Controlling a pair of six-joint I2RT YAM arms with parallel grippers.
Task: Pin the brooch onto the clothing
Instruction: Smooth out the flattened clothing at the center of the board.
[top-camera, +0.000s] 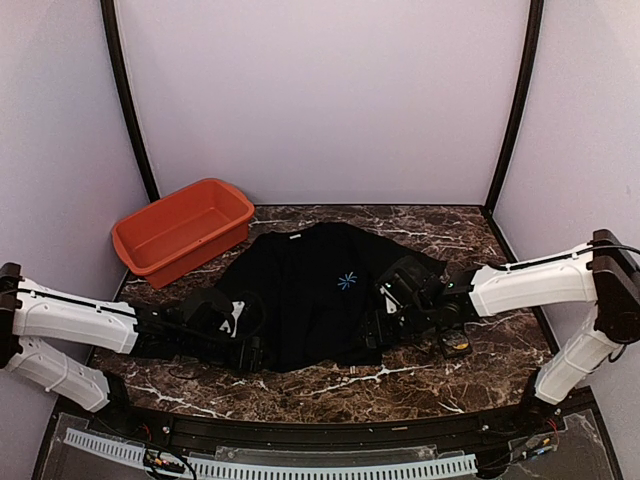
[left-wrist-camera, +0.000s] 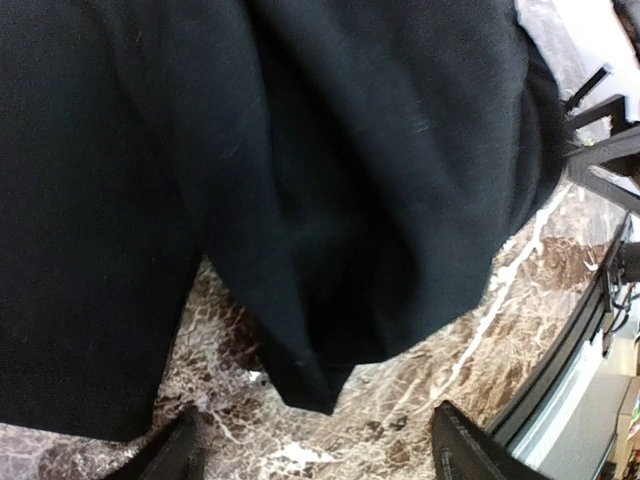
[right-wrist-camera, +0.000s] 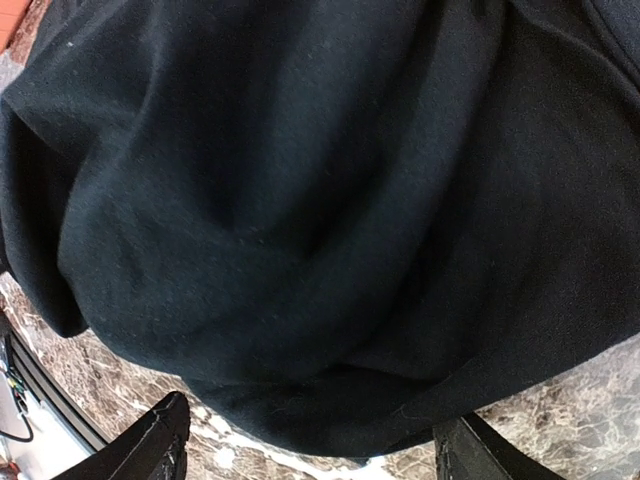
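Observation:
The clothing (top-camera: 305, 300), a black T-shirt with a small light-blue starburst print (top-camera: 347, 281), lies rumpled in the middle of the marble table. My left gripper (top-camera: 248, 342) is at its lower left hem. In the left wrist view it (left-wrist-camera: 320, 455) stands open, with a hanging corner of the shirt (left-wrist-camera: 300, 200) just ahead of the gap. My right gripper (top-camera: 386, 318) is at the shirt's right side. In the right wrist view it (right-wrist-camera: 320, 450) is open, and a thick fold of cloth (right-wrist-camera: 300, 250) reaches down between its fingers. The brooch does not clearly show.
A red plastic basin (top-camera: 182, 230) stands at the back left. A small black case (top-camera: 456, 345) with a yellowish spot lies on the table right of the shirt, under the right arm. Purple walls close in the back and both sides.

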